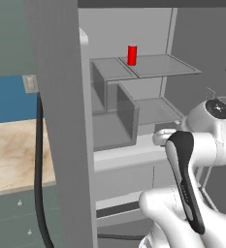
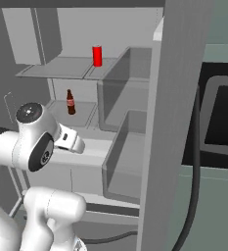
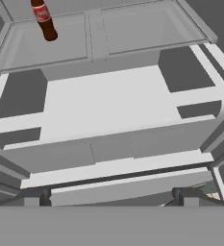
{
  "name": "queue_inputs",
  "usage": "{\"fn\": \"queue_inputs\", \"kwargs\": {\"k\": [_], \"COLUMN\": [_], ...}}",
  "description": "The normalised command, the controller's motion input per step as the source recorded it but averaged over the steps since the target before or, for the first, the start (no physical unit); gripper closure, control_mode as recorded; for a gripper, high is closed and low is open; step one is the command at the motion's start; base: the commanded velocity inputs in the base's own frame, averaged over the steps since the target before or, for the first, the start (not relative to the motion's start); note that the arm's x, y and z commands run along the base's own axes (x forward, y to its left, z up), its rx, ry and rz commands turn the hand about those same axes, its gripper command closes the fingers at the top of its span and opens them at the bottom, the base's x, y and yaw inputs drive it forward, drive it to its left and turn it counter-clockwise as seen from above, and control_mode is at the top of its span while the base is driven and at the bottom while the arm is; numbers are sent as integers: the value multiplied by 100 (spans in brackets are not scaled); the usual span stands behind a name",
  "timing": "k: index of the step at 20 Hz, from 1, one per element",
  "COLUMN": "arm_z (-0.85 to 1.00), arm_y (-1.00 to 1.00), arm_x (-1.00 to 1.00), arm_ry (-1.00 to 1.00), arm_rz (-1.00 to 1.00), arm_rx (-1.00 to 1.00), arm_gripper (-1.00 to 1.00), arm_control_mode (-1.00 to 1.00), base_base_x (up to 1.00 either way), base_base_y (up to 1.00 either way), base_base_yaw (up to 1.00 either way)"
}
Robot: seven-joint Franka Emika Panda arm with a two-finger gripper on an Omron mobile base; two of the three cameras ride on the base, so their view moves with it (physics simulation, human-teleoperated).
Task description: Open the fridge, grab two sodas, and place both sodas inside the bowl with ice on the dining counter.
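At eleven o'clock in your hand view stood the bottle (image 3: 43, 20); your gripper (image 3: 111, 196) was spread, and reaching carelessly risked toppling it.

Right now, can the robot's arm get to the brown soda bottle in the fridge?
Probably yes. The fridge door is open, and the brown bottle stands alone on its shelf with nothing in front of it. The end effector is open and empty, aimed into the fridge just below that shelf.
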Motion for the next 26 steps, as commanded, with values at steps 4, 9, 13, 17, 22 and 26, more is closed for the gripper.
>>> {"fn": "queue_inputs", "kwargs": {"k": [4,9,13,17,22,26], "arm_z": [37,73,76,74,74,67], "arm_y": [16,13,9,19,11,1], "arm_x": [28,8,10,16,20,17], "arm_ry": [-19,-34,-35,-26,-16,-8], "arm_rz": [1,1,0,0,0,-1], "arm_rx": [8,9,6,0,0,0], "arm_gripper": [-100,-100,-100,-100,-100,-100], "arm_control_mode": [-100,-100,-100,-100,-100,-100], "base_base_x": [0,0,0,0,0,0], "base_base_y": [0,0,0,0,0,0], "base_base_yaw": [0,0,0,0,0,0]}}
